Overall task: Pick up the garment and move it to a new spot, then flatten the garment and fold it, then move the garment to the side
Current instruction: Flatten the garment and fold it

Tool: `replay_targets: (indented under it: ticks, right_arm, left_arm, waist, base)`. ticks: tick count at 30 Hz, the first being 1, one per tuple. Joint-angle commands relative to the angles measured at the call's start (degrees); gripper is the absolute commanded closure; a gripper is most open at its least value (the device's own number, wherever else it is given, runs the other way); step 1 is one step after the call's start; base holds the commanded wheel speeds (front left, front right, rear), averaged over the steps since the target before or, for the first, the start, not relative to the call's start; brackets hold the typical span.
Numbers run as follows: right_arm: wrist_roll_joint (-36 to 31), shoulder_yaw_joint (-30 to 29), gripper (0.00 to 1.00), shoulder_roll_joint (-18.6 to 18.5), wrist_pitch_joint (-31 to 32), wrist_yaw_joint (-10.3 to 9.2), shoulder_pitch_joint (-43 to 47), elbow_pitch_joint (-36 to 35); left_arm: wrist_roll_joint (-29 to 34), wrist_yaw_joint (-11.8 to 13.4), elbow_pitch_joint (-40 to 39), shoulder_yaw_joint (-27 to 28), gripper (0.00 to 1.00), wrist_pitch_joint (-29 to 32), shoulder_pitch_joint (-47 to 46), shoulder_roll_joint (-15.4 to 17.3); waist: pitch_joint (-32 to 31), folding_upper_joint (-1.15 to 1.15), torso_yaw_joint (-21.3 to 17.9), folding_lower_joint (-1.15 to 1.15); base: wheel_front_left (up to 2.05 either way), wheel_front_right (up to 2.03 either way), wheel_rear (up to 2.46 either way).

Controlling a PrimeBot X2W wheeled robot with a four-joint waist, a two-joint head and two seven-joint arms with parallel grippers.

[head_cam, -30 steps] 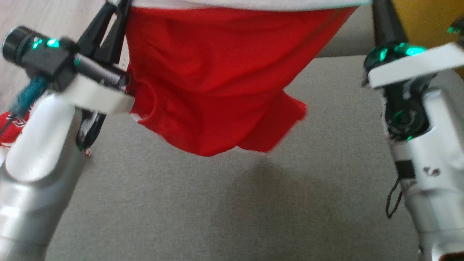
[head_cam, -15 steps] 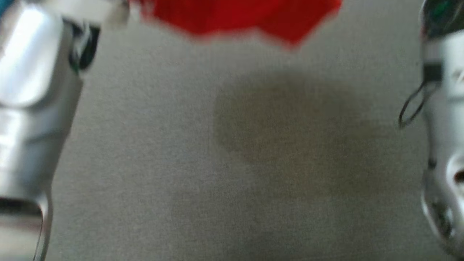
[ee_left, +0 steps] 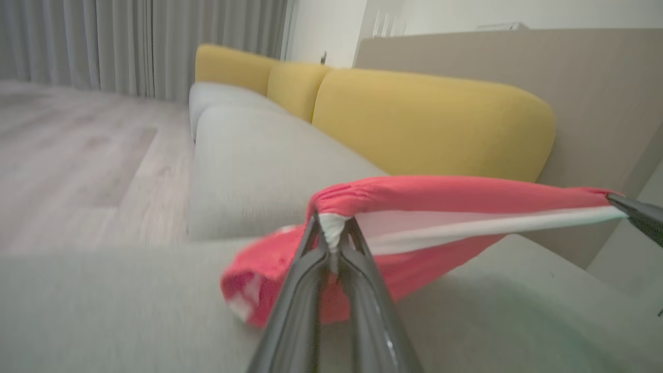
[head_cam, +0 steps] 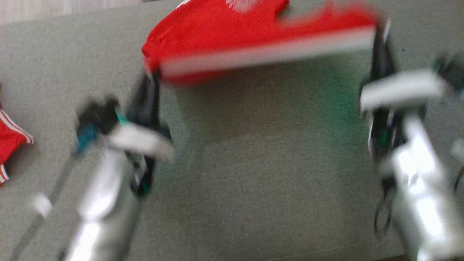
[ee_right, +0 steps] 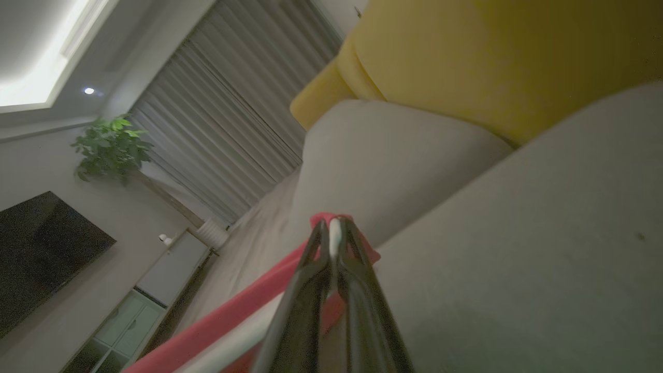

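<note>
The garment [head_cam: 224,32] is a red shirt with a white band along its hem, stretched between both grippers over the grey sofa seat [head_cam: 253,181]. My left gripper [head_cam: 154,78] is shut on the hem's left corner; in the left wrist view its fingers pinch the white band of the garment [ee_left: 424,199] at the gripper's tip [ee_left: 331,235]. My right gripper [head_cam: 378,32] is shut on the hem's right corner; the right wrist view shows this gripper [ee_right: 334,228] clamped on the white edge of the garment [ee_right: 222,326]. The far part of the shirt lies on the seat.
Another red garment with white stripes [head_cam: 9,139] lies at the seat's left edge. Yellow back cushions [ee_left: 424,124] stand behind the seat. Wooden floor [ee_left: 77,150] lies beyond the sofa's end. The head view is blurred by motion.
The head camera has swung, so the whole picture shifted. The garment hung spread between the raised grippers; now its hem is still taut, but low over the seat, with the far part laid down.
</note>
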Motion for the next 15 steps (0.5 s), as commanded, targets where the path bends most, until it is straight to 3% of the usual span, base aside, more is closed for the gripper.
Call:
replay_targets:
  ticks: [1, 7, 15]
  right_arm:
    - [1.5, 1.0, 1.00, -0.4, -0.1, -0.05, 2.2, -2.0]
    - [8.1, 4.6, 1.00, -1.4, 0.7, -0.05, 18.4, -4.7]
    - [14.7, 6.6, 1.00, -4.9, 1.5, -0.05, 30.9, -10.7]
  left_arm:
    - [-1.1, 0.2, -1.5, 1.8, 1.00, -0.3, 1.1, 1.2]
    - [-3.2, 0.1, -2.1, 0.1, 1.00, -0.3, 14.7, -0.7]
    - [-3.4, 0.1, -4.6, 2.8, 1.00, -0.3, 28.2, -2.3]
  waist:
    - [-0.6, 0.00, -0.4, 0.00]
    - [-4.1, 0.00, -0.9, 0.00]
    - [-10.6, 0.00, -1.2, 0.00]
  base:
    - [0.00, 0.00, 0.00]
    - [0.00, 0.00, 0.00]
    - [0.00, 0.00, 0.00]
